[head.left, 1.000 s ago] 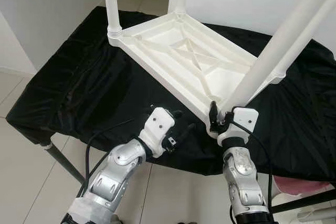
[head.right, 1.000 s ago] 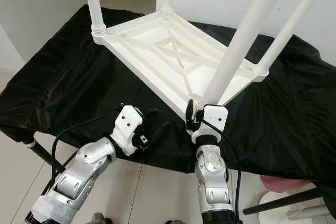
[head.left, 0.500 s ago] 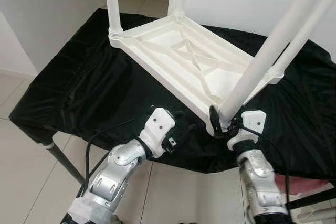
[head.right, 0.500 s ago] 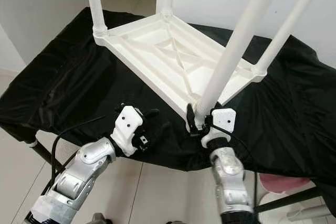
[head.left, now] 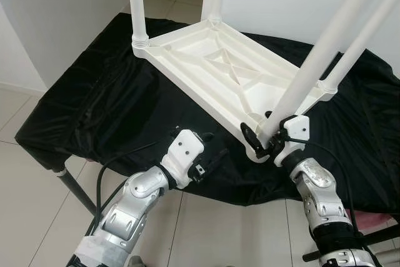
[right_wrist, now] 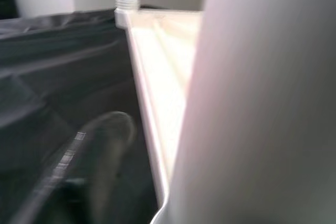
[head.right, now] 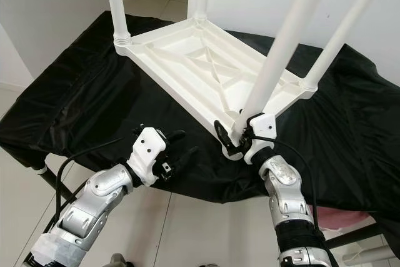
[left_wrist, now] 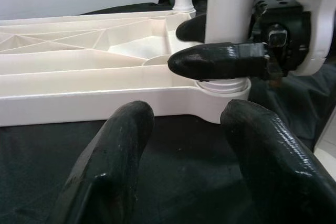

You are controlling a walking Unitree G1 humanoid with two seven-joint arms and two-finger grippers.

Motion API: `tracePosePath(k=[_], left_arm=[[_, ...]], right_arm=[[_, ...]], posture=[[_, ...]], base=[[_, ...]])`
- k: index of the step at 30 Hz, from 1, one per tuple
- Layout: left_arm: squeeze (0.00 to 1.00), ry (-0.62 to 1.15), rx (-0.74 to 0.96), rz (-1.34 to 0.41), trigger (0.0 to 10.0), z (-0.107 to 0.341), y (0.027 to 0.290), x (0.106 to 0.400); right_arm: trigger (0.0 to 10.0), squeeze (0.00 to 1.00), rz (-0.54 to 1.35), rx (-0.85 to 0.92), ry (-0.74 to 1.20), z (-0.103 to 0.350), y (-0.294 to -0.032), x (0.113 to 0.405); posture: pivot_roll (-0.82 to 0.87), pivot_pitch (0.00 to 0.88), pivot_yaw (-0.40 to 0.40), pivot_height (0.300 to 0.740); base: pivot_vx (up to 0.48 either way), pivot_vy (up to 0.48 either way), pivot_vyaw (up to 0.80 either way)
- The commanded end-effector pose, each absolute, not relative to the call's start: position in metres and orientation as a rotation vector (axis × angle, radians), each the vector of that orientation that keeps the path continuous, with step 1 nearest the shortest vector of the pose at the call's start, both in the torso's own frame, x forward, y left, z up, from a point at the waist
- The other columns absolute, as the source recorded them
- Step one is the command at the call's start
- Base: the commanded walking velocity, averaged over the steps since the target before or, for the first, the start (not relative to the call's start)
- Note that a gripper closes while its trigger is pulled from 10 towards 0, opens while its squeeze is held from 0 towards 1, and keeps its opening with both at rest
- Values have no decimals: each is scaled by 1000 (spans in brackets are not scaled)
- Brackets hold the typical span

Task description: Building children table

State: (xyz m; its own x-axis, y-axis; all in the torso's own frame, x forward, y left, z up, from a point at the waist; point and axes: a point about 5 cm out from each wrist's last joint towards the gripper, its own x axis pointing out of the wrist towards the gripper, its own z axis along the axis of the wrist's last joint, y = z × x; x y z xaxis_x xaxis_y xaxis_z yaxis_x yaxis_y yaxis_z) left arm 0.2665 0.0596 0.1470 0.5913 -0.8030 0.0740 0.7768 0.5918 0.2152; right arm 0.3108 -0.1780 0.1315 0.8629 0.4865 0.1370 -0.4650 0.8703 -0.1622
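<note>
L gripper [head.left: 212,157] fingers apart, empty, over black cloth-covered table [head.left: 94,110] at near edge; L wrist view shows R gripper [left_wrist: 220,51] fingers open round near white plastic leg [head.left: 325,48] at its socket; upside-down white plastic children's table [head.left: 219,73] on cloth, 4 legs up; vs 1 s ago R wrist swung right, leg tilted less.

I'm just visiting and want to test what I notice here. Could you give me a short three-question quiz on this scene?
1. True or false: the white table lies upside down on the black cloth.
2. Which gripper is open around the nearest leg? A) left B) right
3. Fill in: the left gripper hovers open above the ____.

Key: 1 true. 2 B, the right gripper is open around the leg near its base. 3 cloth.
</note>
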Motion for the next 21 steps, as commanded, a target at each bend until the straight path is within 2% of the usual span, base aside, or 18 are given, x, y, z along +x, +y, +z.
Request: tracePosePath(k=[1, 12, 13, 21], left_arm=[[0, -173, 183, -969, 10000, 145, 57, 262], [0, -165, 176, -963, 10000, 144, 58, 261], [0, -162, 173, -967, 10000, 143, 57, 260], [0, -160, 171, -969, 10000, 142, 56, 259]], right_arm=[[0, 0, 525, -133, -156, 127, -178, 311], [0, 0, 524, -133, -136, 120, -186, 308], [10000, 0, 489, -105, -135, 120, -188, 308], [10000, 0, 275, -59, -115, 118, -198, 306]], posture=[[68, 53, -67, 740], [67, 57, -73, 740], [57, 61, -73, 740], [50, 68, -75, 740]], base=[[0, 0, 0], [0, 0, 0], [0, 0, 0], [0, 0, 0]])
